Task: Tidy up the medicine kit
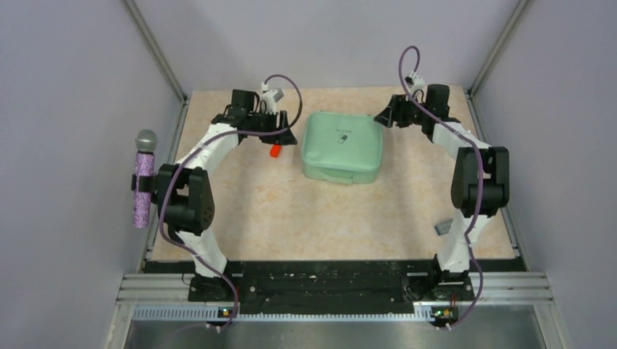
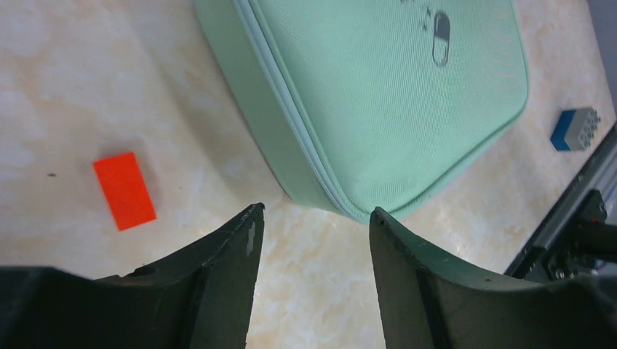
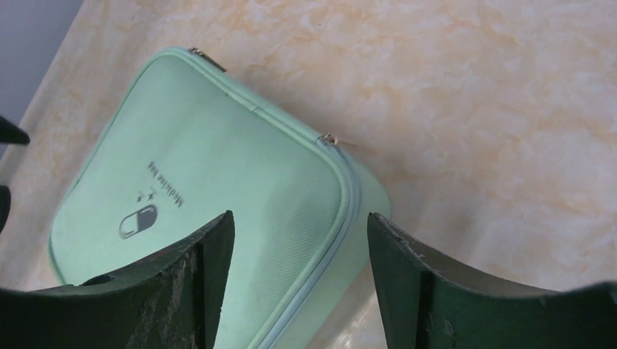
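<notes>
The medicine kit (image 1: 342, 145) is a mint-green zipped case with a pill logo, lying shut on the table at the back centre. My left gripper (image 1: 291, 135) hangs just off its left side. In the left wrist view this gripper (image 2: 314, 214) is open, with only bare table between the fingers and the kit's (image 2: 378, 94) near corner just ahead. My right gripper (image 1: 380, 116) is at the kit's far right corner. It stands open (image 3: 300, 216) too, and the kit's (image 3: 218, 182) zipped edge shows below the gap. Two zipper pulls (image 3: 329, 139) lie on that edge.
A small red block (image 1: 275, 152) lies on the table left of the kit, also seen as the red block (image 2: 124, 190). A blue-grey block (image 1: 441, 227) sits near the right arm's base. A purple-handled microphone (image 1: 144, 178) is held by a stand at the table's left edge. Walls enclose the table.
</notes>
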